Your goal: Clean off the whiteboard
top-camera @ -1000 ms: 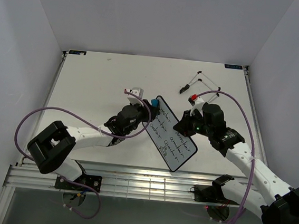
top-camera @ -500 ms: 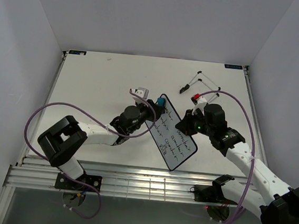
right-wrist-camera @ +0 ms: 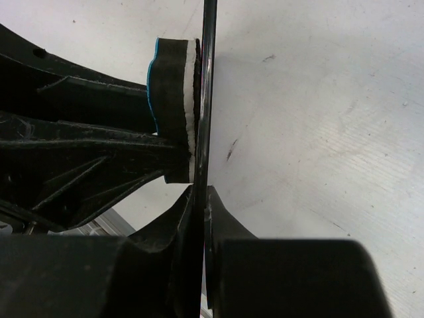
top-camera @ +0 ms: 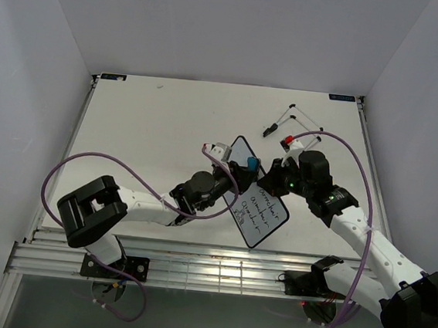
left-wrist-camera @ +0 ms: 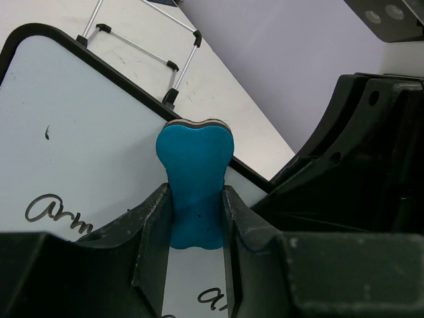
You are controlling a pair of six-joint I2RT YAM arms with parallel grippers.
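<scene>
- Your right gripper holds the whiteboard (top-camera: 264,219) above the table at middle-right. You see its long axis run from far-left to near-right, with writing on the near half.
- Your right gripper (right-wrist-camera: 202,199) is clamped on the board's frame; only its wrist view shows the board edge-on.
- Your left gripper (left-wrist-camera: 197,202) pinches the teal eraser (left-wrist-camera: 195,149), which is pressed on the board's blank far end.

A white table (top-camera: 153,119) stands between plain white walls (top-camera: 217,24).
</scene>
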